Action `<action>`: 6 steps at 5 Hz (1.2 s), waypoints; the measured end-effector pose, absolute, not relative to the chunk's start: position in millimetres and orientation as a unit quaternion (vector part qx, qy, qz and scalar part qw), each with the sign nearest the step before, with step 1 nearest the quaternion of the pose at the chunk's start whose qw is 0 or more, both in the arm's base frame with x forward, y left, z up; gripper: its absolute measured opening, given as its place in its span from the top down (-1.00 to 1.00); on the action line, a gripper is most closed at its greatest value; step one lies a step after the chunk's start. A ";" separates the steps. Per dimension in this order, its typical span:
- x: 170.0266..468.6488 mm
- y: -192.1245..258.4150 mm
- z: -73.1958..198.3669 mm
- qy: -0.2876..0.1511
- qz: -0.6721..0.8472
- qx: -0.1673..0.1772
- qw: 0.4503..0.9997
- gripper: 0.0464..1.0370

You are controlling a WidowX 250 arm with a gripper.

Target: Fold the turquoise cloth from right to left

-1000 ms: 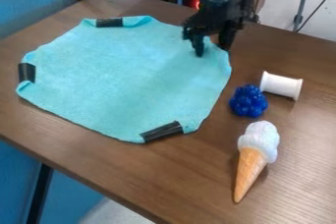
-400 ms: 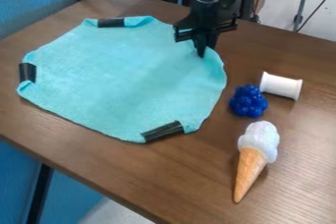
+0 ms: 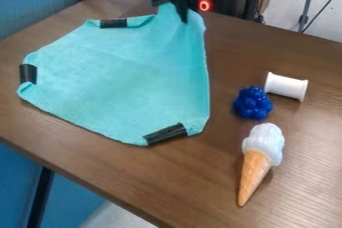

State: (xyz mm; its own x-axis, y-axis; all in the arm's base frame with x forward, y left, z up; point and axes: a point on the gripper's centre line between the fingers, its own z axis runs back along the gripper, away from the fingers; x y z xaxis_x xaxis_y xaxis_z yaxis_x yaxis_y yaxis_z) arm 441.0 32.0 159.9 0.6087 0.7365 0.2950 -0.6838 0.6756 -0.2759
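Note:
At the top of the view, over the table's far edge, the black gripper (image 3: pixel 179 13) is shut on the upper right corner of a turquoise cloth (image 3: pixel 127 77). That corner is lifted, and the cloth slopes down from it to the table with a fold along its right side. Its other three corners lie folded over under strips of black tape, at the upper left, the left and the bottom.
Right of the cloth on the brown table (image 3: pixel 167 187) are a blue berry-like cluster (image 3: pixel 253 103), a white spool (image 3: pixel 286 86) and a toy ice cream cone (image 3: pixel 259 159). A blue chair (image 3: pixel 40 2) stands beyond the left edge.
The gripper has closed on the cloth's corner and moved up and to the left, lifting that corner with it. The cloth's right edge has drawn inward.

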 end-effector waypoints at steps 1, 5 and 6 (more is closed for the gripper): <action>409.5 57.2 164.6 -0.194 0.398 -0.069 0.894 0.96; 299.7 166.9 163.0 -0.180 0.402 -0.022 0.897 0.96; 276.1 188.1 160.3 -0.148 0.425 0.003 0.893 0.92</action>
State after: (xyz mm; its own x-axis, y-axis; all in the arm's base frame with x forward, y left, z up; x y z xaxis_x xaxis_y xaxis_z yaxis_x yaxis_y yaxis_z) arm 276.1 188.1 160.3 0.5943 0.7588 0.2664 -0.7604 0.6381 -0.1212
